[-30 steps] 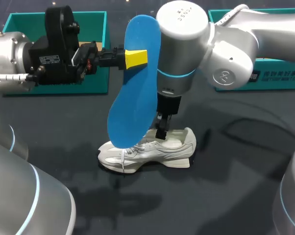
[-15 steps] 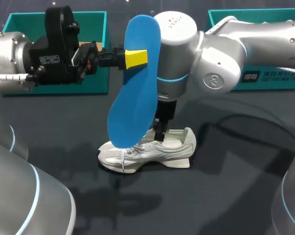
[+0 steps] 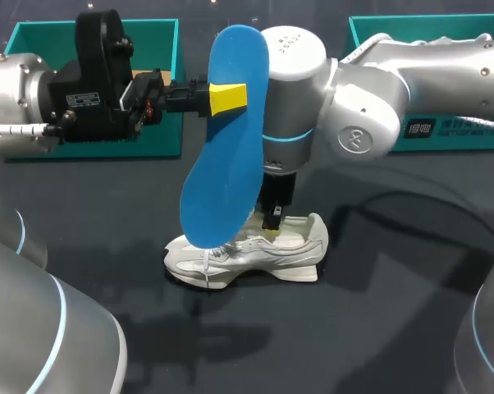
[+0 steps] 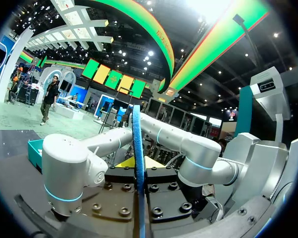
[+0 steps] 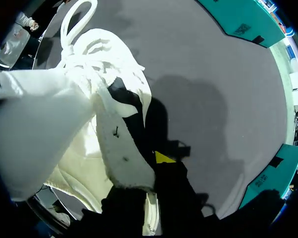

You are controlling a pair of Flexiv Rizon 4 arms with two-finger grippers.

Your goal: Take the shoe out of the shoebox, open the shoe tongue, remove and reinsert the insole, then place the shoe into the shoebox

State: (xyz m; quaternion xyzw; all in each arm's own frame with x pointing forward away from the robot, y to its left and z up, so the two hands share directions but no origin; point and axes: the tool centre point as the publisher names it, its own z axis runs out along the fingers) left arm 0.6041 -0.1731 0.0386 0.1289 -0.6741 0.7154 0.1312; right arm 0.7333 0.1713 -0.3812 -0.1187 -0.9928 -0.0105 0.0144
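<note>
Blue foam insole (image 3: pixel 222 156) hung nearly upright over the dark table (image 3: pixel 378 312), pinched at its edge by my closed left hand (image 3: pixel 229 98). White mesh sneaker (image 3: pixel 263 254) stood on the table beneath; my right hand (image 3: pixel 273 220) clamped its white tongue (image 5: pixel 124 148).

Exhibition hall: lit booths (image 4: pixel 111 79), ceiling banners (image 4: pixel 139 25)

the white sneaker (image 3: pixel 255 253) stands on its sole, toe to the left, tongue pulled up. the blue insole (image 3: pixel 226 139) hangs on edge before it, toe end down, pinched near its heel by the left gripper (image 3: pixel 228 98). one teal shoebox half (image 3: pixel 169 49) sits well behind at left, the other half (image 3: pixel 468 141) at right.
</note>
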